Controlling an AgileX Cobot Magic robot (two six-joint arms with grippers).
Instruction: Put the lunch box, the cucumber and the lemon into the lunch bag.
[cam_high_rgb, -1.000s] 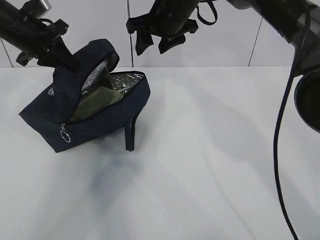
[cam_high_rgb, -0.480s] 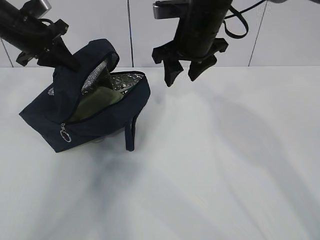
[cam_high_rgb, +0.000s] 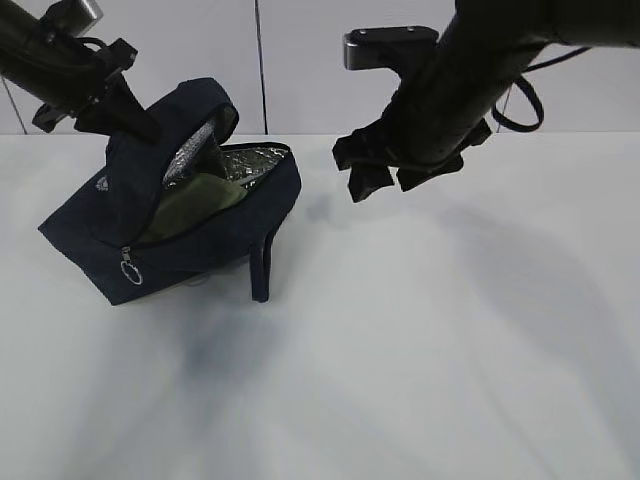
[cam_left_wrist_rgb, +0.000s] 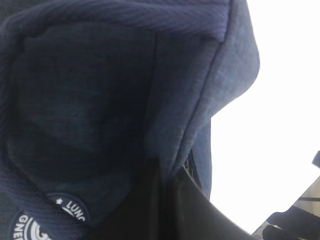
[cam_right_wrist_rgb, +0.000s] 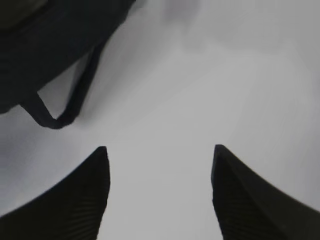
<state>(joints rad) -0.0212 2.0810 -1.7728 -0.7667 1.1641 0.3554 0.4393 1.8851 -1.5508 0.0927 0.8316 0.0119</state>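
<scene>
- The right gripper (cam_high_rgb: 388, 180) is swinging away to the right and dropping lower than it was a second ago, when it was hanging up high close to the lunch bag (cam_high_rgb: 180, 215) mouth
- Its fingers are spread wide with nothing between them, and the right wrist view is showing only bare white table (cam_right_wrist_rgb: 165, 100) in the gap, so it is empty
- That is suggesting this arm is only repositioning
- The left gripper (cam_high_rgb: 125, 112) is not budging; it is sitting at the raised flap of the bag, holding the mouth propped open, same spot as before
- From the left wrist view only navy fabric and a bit of the white logo (cam_left_wrist_rgb: 55, 217) are showing, so I am judging it clamped on the flap, though the fingers themselves are hidden
- The bag is tilting on the left of the table, one loop handle (cam_high_rgb: 262, 262) hanging down to the surface
- The lunch box (cam_high_rgb: 195, 205) is lying inside, its sage lid peeking out against the silver lining
- Cucumber and lemon are not showing anywhere on the table; something dark green is glinting behind the lid, but I cannot tell what it is
- The left arm is reaching in low from the upper left; the right arm is angling down from the upper right, wrist pitched toward the table
</scene>
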